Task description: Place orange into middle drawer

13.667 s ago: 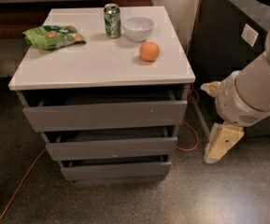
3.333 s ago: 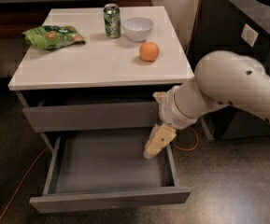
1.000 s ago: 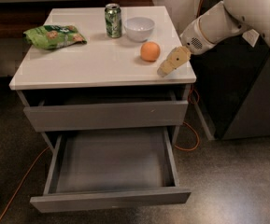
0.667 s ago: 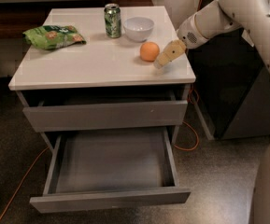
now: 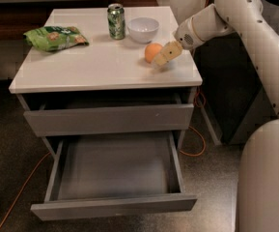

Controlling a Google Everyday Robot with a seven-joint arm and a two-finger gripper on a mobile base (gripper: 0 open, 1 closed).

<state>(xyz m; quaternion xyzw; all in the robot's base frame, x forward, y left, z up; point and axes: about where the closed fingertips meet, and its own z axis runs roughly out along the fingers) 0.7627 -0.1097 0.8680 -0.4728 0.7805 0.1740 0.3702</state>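
Note:
The orange (image 5: 151,52) rests on the white cabinet top (image 5: 95,69), near its right edge and in front of the white bowl (image 5: 144,29). My gripper (image 5: 166,55) reaches in from the right at tabletop height and sits right against the orange's right side. Below, the middle drawer (image 5: 115,206) is pulled far out with nothing inside it. The top drawer (image 5: 110,120) stands slightly ajar above it. The open middle drawer hides the lowest drawer.
A green soda can (image 5: 116,21) stands left of the bowl and a green chip bag (image 5: 54,36) lies at the back left. A dark unit (image 5: 230,91) stands right of the cabinet. An orange cable (image 5: 18,197) runs across the floor.
The middle drawer went from slightly ajar to pulled out. My gripper then rose from the drawer to the tabletop and moved left until it reached the orange's side.

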